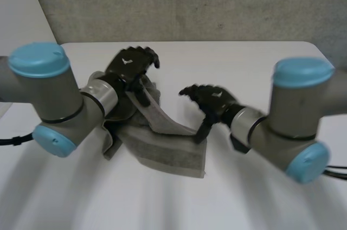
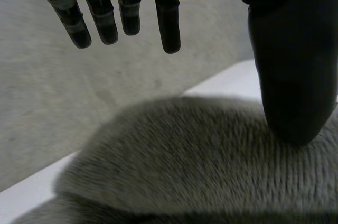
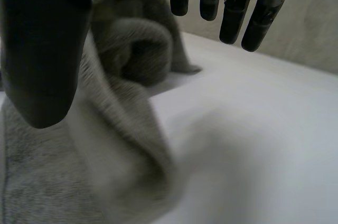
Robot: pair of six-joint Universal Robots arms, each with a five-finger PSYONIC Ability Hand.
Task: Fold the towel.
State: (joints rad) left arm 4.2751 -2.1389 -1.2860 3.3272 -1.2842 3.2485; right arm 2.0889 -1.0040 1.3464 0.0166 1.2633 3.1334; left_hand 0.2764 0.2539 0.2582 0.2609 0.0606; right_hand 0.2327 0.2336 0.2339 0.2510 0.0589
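A grey towel (image 1: pixel 172 151) lies bunched and partly folded on the white table (image 1: pixel 255 72), between the two arms. My left hand (image 1: pixel 132 63) is above the towel's far left part, fingers straight and spread. In the left wrist view its fingers (image 2: pixel 124 10) stand apart from the thumb (image 2: pixel 293 76), with the towel (image 2: pixel 200 166) under the palm and nothing pinched. My right hand (image 1: pixel 211 100) hovers at the towel's right edge, open. In the right wrist view its fingers (image 3: pixel 232 7) and thumb (image 3: pixel 42 60) are spread over a rumpled fold of the towel (image 3: pixel 127 49).
A grey textured wall (image 1: pixel 179 2) rises behind the table's far edge. Bare white tabletop (image 3: pixel 264 129) lies to the right of the towel and in front of it.
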